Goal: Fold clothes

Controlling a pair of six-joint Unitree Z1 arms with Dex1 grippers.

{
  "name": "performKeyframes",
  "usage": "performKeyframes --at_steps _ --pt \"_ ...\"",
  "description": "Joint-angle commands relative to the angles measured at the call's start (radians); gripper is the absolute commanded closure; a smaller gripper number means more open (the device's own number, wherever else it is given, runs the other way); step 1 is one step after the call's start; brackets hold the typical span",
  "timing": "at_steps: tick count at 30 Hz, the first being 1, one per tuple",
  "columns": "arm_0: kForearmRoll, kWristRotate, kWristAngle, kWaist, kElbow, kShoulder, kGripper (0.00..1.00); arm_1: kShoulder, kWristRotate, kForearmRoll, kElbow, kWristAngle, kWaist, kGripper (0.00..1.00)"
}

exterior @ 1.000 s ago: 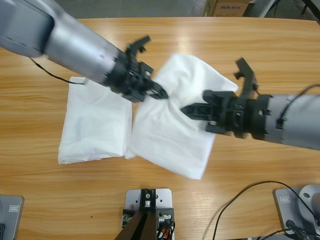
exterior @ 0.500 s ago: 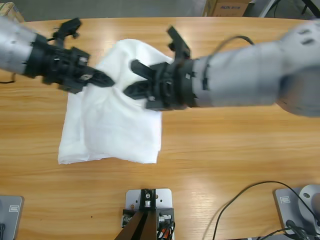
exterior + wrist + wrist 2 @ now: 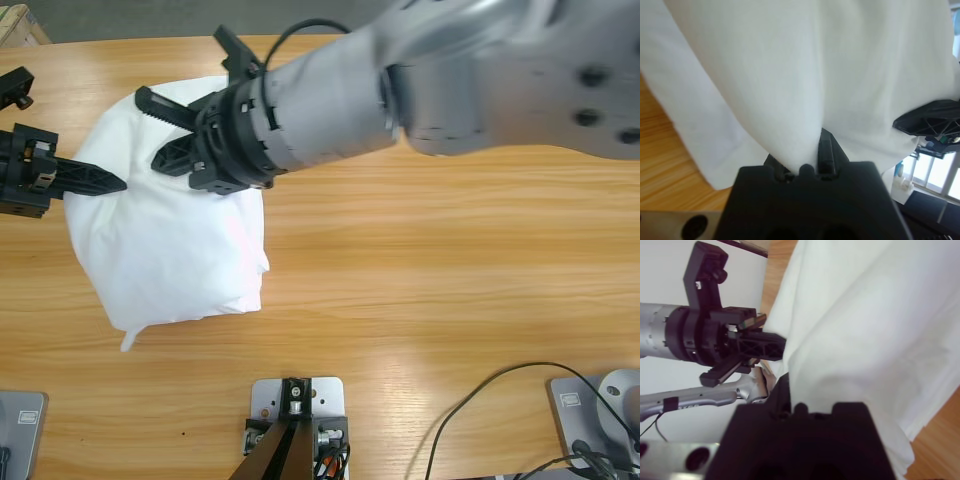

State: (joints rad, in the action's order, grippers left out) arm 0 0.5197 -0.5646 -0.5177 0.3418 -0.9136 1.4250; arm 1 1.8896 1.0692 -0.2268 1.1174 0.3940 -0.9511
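Note:
The clothes form one white bundle at the table's left, raised at its top and draped down to the wood; I cannot tell separate shirts apart. My left gripper reaches in from the left edge and is shut on a pinch of the white cloth, which hangs out of its jaws. My right gripper comes from the upper right over the bundle's top, its two jaws shut on a pinch of the cloth. In the right wrist view the cloth fills most of the right side, and the left gripper shows beyond it.
Bare wooden table stretches to the right of the bundle. A cardboard box sits at the far left corner. Black cables loop at the front right.
Both grippers have carried the white cloth leftward across the table, onto the folded white piece at the left. The right gripper's jaws, together a second ago, are still together.

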Motion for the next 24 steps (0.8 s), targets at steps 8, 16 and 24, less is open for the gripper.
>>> performKeyframes --at_steps 8,16,24 --pt "-0.040 0.077 0.014 -0.040 0.029 0.130 1.000 0.170 -0.018 0.035 0.095 0.030 -0.002 1.000" --pt "-0.040 0.115 0.026 -0.068 0.030 0.192 1.000 0.221 -0.019 0.038 0.121 0.042 -0.002 1.000" --pt "-0.043 0.140 0.038 -0.080 0.025 0.239 1.000 0.253 -0.030 0.041 0.136 0.034 -0.001 1.000"
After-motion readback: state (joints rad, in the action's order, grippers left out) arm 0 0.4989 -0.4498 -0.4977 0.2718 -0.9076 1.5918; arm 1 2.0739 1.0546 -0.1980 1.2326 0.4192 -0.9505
